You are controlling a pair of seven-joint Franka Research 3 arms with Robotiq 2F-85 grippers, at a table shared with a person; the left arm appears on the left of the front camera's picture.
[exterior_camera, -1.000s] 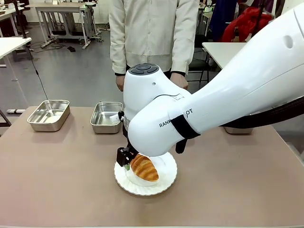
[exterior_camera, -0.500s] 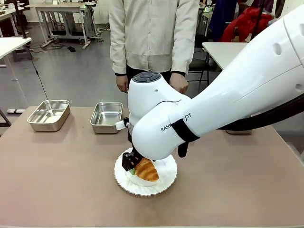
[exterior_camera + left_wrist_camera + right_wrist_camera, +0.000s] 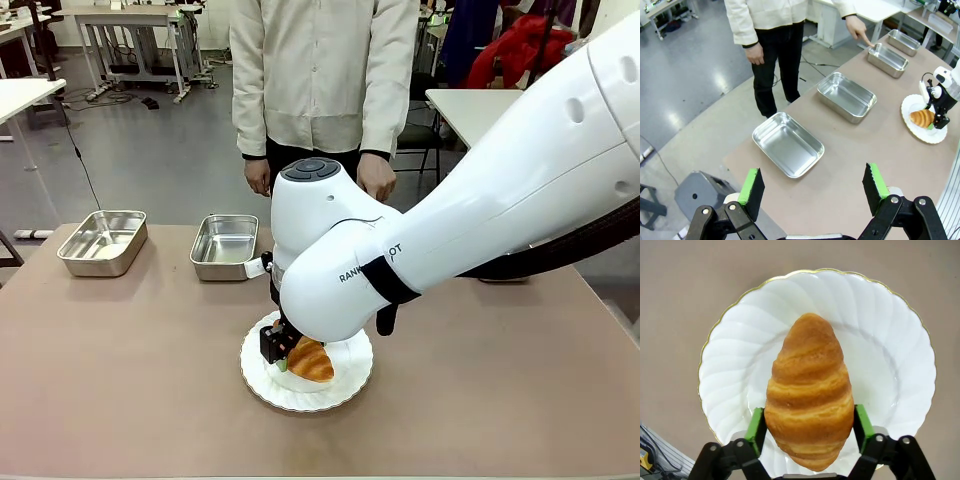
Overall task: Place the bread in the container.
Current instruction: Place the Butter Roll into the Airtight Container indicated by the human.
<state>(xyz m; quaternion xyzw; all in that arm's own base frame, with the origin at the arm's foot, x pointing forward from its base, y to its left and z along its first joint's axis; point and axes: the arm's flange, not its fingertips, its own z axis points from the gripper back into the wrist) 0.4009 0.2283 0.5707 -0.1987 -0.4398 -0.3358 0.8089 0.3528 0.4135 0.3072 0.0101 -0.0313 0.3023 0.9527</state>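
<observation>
The golden-brown croissant lies on a round white scalloped plate near the table's front middle. My right gripper is down over the plate, open, with one green pad at each flank of the croissant's near end. Four look-alike steel trays run along the far edge in the left wrist view. A person's finger points at the corner of the third tray. My left gripper hangs open and holds nothing, high above the table's end.
Two steel trays sit at the far left of the brown table. My right arm's white body hides the table's middle and right. The person stands at the far edge, hands low.
My right gripper has come down over the croissant, from just above it to a straddle around it on the plate. The croissant has not moved.
</observation>
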